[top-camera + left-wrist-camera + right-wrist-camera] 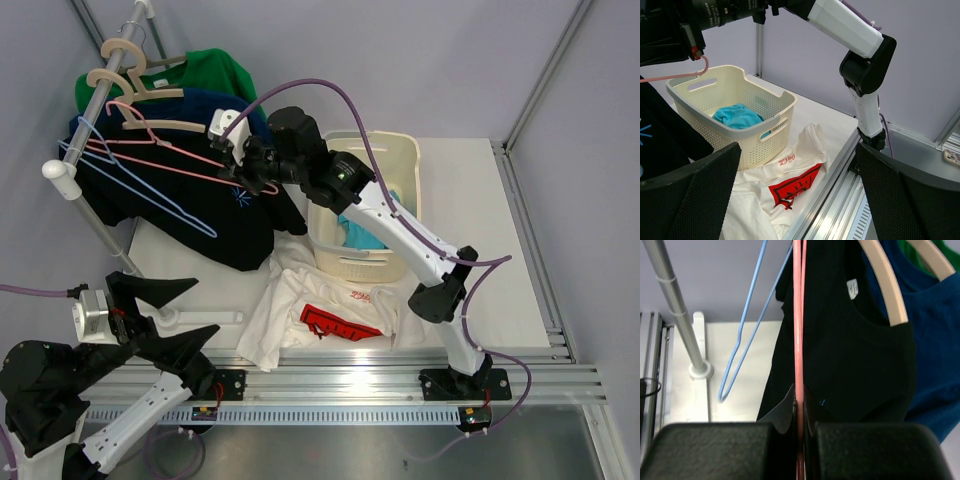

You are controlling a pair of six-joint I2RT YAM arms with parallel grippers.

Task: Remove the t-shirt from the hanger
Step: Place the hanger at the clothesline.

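A bare pink wire hanger [185, 150] hangs from the rail, and my right gripper [255, 180] is shut on its lower wire. In the right wrist view the pink hanger [799, 315] runs straight down between the pressed right gripper [799, 405] fingers. A white t-shirt [320, 310] with a red print lies crumpled on the table by the basket. Just behind the pink hanger, a black t-shirt [200, 215] hangs on a beige hanger [170, 125]. My left gripper [205, 307] stands open and holds nothing, high at the near left; the white t-shirt [785, 185] shows between its fingers.
A cream laundry basket [400, 150] holding a teal cloth [360, 230] stands at the table's middle. A bare blue wire hanger [140, 190] hangs on the rail [100, 90], with navy [215, 100] and green [215, 70] shirts behind. The rack's post [677, 310] stands at the left.
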